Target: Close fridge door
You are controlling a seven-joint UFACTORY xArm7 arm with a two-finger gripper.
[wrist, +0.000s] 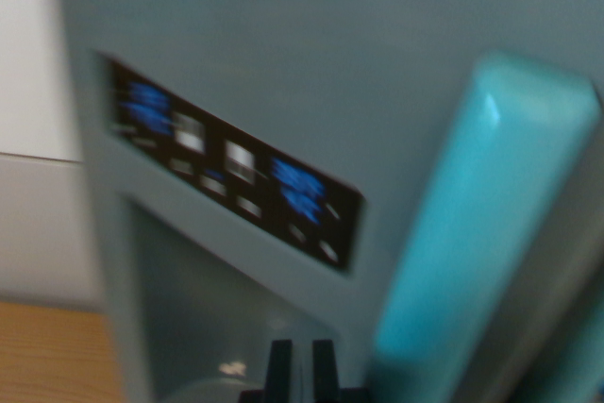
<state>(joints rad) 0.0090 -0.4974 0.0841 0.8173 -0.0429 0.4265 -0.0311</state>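
Gripper fingers, narrowly parted it seems, point at the fridge door.

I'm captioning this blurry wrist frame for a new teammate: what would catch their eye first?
First, the bright turquoise handle, slanting up the wrist view's right side of the grey fridge door. Next, the dark control panel with blue and white markings, running diagonally across the door above a dispenser recess. The end effector peeks in at the bottom edge.

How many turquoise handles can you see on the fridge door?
1 for certain: a turquoise handle running diagonally at the wrist view's right, beside the dark control panel. A turquoise sliver at the bottom right corner may be a second, but it is cut off.
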